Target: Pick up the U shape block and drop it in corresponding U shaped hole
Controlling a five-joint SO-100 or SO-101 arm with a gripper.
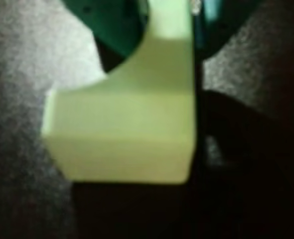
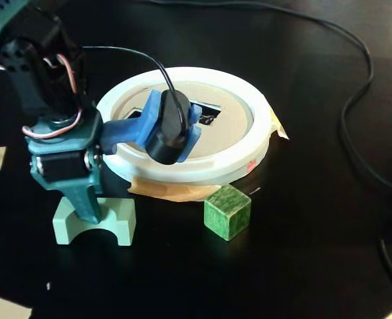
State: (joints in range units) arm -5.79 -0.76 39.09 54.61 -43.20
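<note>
Arm's coming in from the upper left of the fixed view, folded over so the teal pincer (image 2: 90,211) points straight down right at the U shape block (image 2: 94,222). Its fingers reach down at the block's middle. Wrist view is blurry, but one dark finger (image 1: 199,99) runs along the block's right face, teal body up top. Can't really tell if it's clamped. The blue-mounted wrist camera (image 2: 166,129) sticks out to the right.

The U shape block (image 2: 119,226), pale mint-green, lies flat on the dark worktop at the fixed view's lower left. The U shaped hole (image 2: 208,113), mostly hidden, is a dark cutout in the tan disc at upper centre.
</note>
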